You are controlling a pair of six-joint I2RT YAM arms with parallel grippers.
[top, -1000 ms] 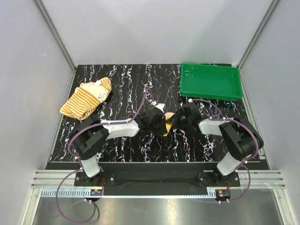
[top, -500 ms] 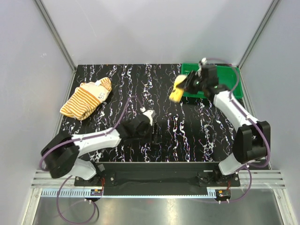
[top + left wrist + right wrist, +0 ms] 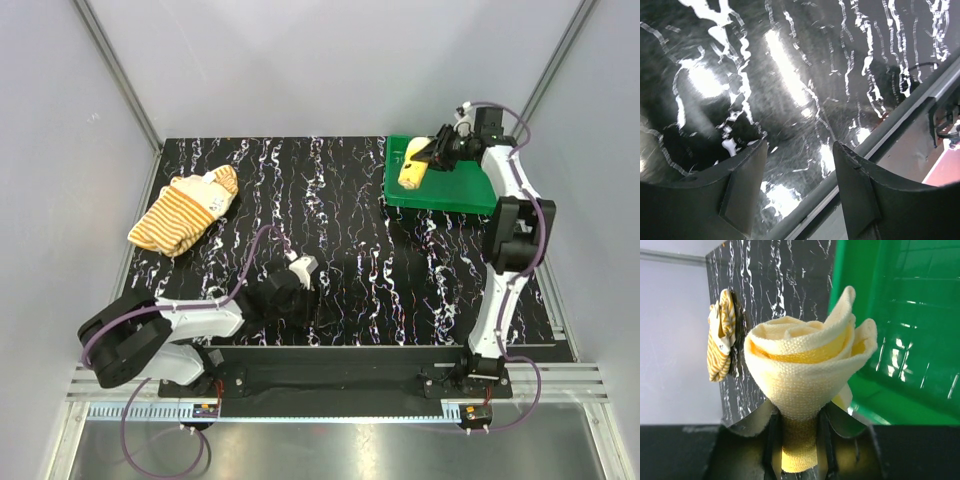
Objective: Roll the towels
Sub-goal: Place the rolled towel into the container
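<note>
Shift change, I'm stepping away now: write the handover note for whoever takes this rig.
Left gripper: open, empty, low over the table near its front edge.
Right gripper: shut on the yellow towel, which is rolled and held at the left end of the green tray; not released.
Striped towel: bunched at the table's far left, unrolled.
Done: yellow towel rolled.
Left: set the yellow roll down, probably in the tray, then roll the striped towel.
</note>
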